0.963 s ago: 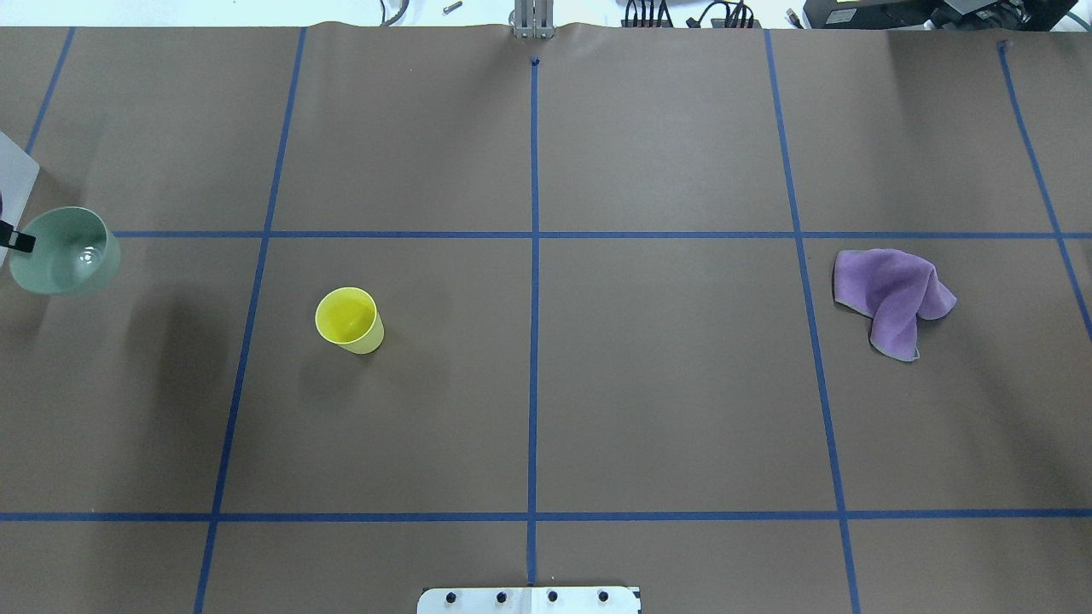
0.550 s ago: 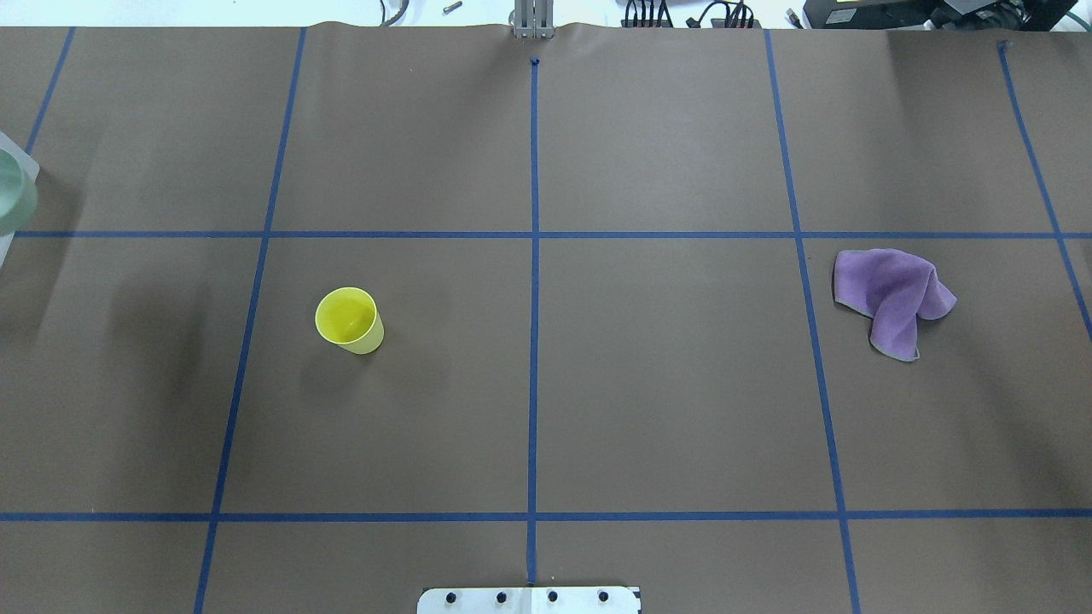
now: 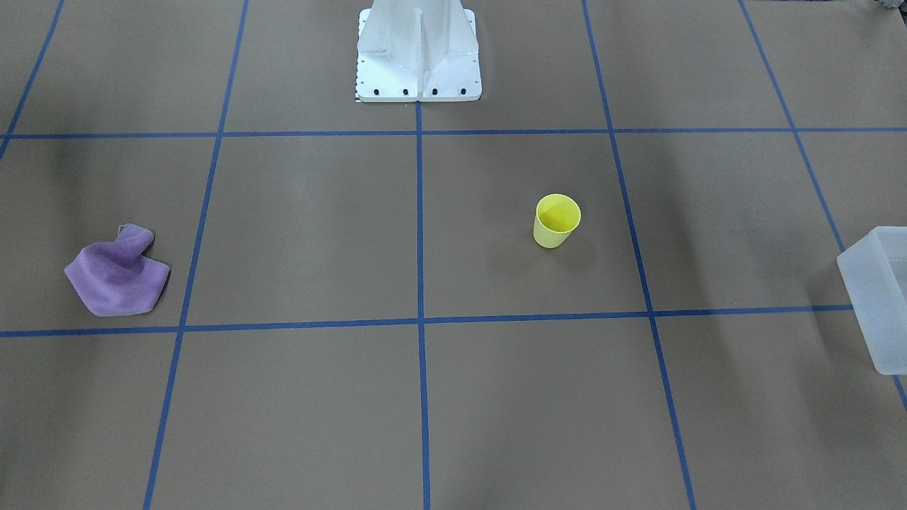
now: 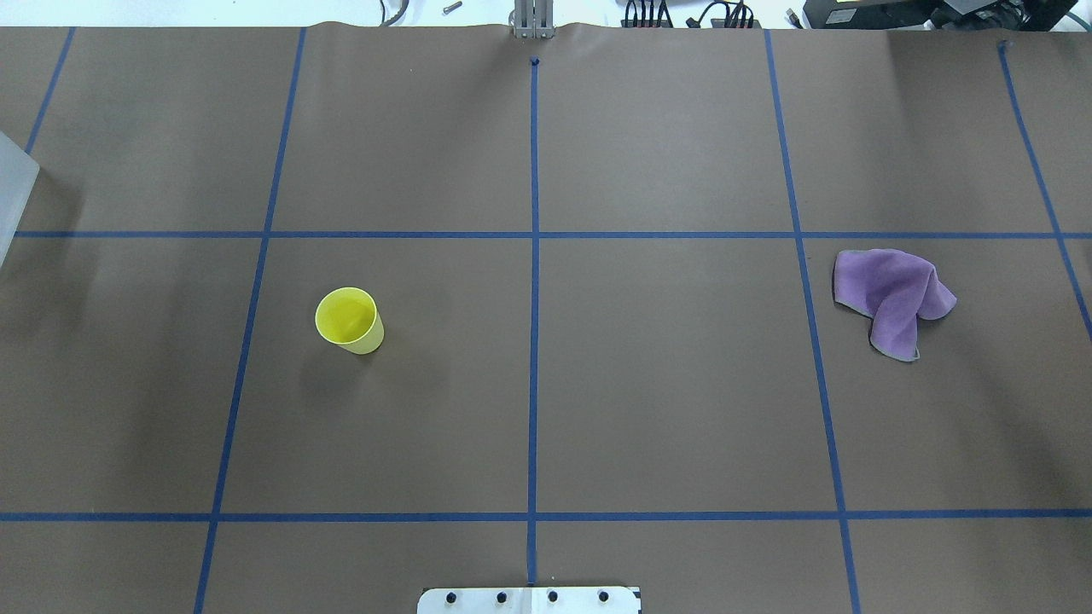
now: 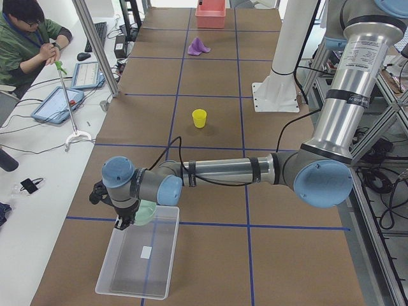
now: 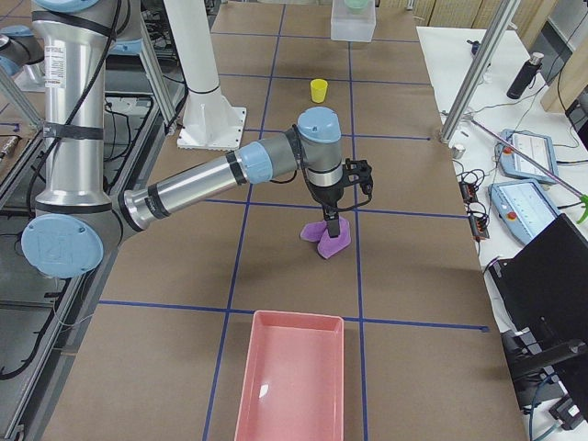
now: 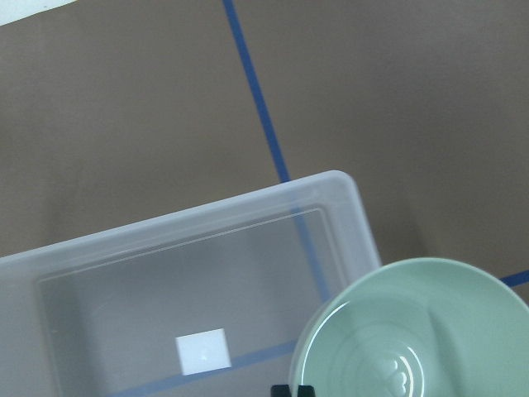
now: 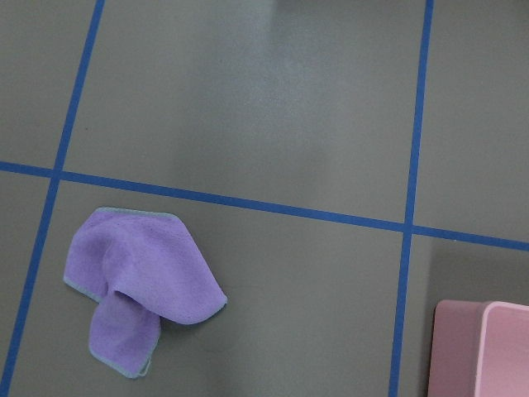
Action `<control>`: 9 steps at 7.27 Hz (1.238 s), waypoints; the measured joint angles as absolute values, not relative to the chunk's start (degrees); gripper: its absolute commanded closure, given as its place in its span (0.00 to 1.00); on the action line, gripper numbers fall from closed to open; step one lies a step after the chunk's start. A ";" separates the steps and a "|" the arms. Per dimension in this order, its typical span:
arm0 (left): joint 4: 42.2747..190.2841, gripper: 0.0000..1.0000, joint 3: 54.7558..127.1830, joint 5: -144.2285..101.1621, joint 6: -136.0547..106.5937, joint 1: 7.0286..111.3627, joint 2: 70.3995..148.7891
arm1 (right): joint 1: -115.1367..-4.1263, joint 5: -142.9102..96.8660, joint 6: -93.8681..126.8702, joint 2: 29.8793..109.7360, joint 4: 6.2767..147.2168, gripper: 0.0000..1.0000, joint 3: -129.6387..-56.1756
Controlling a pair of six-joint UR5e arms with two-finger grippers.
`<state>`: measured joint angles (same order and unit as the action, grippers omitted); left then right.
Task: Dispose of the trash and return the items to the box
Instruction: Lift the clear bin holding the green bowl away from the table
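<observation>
A brown paper-covered surface (image 4: 682,384) marked with a grid of blue tape fills the scene, with the robot's white metal pedestal base (image 3: 418,57) at its near edge. At the robot's far left end lies the frosted translucent white rectangular plastic tub (image 5: 137,261), a small white label on its floor. The left gripper (image 5: 120,222) hangs over the tub's corner on the side toward the middle of the surface; its jaws pinch the rim of the round pale mint-green bowl (image 7: 413,331), which is off the surface, partly above the tub's rim and partly above bare paper. The small tapered bright yellow plastic cup (image 4: 348,320) stands upright left of centre, well apart from the tub. On the right, a crumpled purple cloth (image 4: 891,298) lies on the paper, with the right gripper (image 6: 333,223) above it; whether its jaws are spread or pressed together cannot be told. A pink rectangular plastic bin (image 6: 292,381) sits at the far right end.
</observation>
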<state>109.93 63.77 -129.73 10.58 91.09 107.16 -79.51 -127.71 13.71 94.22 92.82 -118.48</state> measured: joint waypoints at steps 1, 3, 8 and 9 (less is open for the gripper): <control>115.08 1.00 58.17 -128.13 9.89 90.90 107.98 | -79.33 -127.69 13.71 94.22 92.81 0.00 -118.48; 123.83 1.00 53.31 -125.61 3.74 88.21 107.49 | -78.97 -127.29 13.71 94.18 92.81 0.00 -118.42; 131.56 0.01 52.83 -124.85 -2.46 83.39 105.10 | -78.69 -126.69 13.71 93.89 92.81 0.00 -118.43; 132.00 0.01 54.73 -125.02 -2.36 83.42 104.34 | -78.68 -126.71 13.73 93.87 92.81 0.00 -118.47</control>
